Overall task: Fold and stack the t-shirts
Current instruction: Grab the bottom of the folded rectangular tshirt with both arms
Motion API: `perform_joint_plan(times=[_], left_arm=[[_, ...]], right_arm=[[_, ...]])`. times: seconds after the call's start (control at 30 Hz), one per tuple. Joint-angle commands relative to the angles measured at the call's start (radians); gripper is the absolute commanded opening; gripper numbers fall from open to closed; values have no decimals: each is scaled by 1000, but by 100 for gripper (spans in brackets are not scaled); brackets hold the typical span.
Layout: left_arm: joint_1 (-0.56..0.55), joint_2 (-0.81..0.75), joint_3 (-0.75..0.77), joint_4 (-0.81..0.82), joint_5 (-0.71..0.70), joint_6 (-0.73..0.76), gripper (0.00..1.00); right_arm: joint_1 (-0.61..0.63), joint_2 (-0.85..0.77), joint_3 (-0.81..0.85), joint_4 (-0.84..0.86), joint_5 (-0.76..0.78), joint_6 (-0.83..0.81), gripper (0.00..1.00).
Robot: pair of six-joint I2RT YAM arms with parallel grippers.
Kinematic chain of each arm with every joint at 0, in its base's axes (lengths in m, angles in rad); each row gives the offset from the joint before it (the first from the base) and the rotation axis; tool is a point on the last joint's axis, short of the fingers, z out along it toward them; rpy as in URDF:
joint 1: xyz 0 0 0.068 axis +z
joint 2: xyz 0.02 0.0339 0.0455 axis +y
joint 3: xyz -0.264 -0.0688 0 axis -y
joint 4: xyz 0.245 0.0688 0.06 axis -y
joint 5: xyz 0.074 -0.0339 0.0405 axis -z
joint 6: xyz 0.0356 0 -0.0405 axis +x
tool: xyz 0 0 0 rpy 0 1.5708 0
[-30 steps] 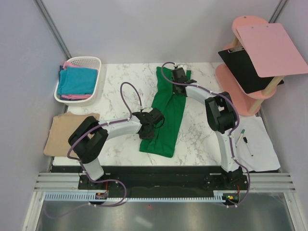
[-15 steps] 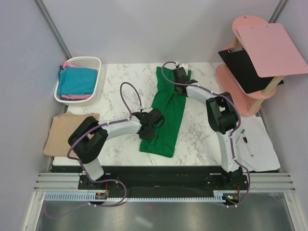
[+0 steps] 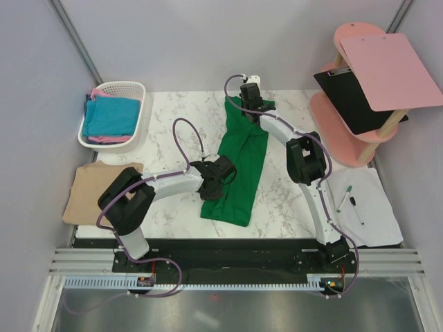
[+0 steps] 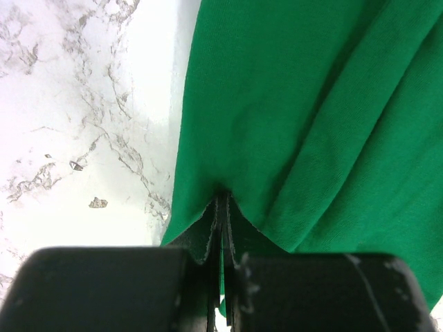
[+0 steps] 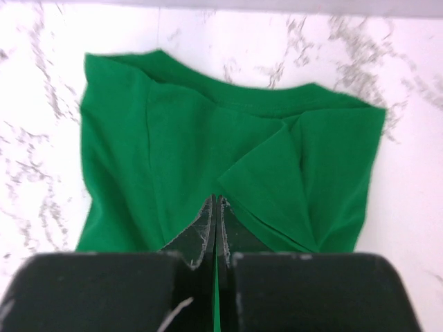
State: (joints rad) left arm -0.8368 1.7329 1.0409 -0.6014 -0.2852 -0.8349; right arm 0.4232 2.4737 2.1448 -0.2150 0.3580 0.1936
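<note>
green t-shirt (image 3: 242,155) lay lengthwise on the tabletop (image 3: 280,194), bare marble both sides | left end effector (image 4: 221,207) shut, resting on shirt just inside its left edge | right end effector (image 5: 215,207) shut and empty above shirt's far end, beside tabletop's back edge | wrist views showed no pinched folds

The green t-shirt (image 3: 245,160) lies folded into a long strip.
</note>
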Motion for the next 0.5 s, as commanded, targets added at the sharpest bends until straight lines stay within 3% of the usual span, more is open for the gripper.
perform_joint_plan(times=[0.0,0.47], left_arm=[[7,60,-21,12,-16,22,2],[7,83,-7,-1,-23,26,2]], right_arm=[[-4,76,79,-57,-17,-16,0],[-57,117,95,-60,70,-3,0]])
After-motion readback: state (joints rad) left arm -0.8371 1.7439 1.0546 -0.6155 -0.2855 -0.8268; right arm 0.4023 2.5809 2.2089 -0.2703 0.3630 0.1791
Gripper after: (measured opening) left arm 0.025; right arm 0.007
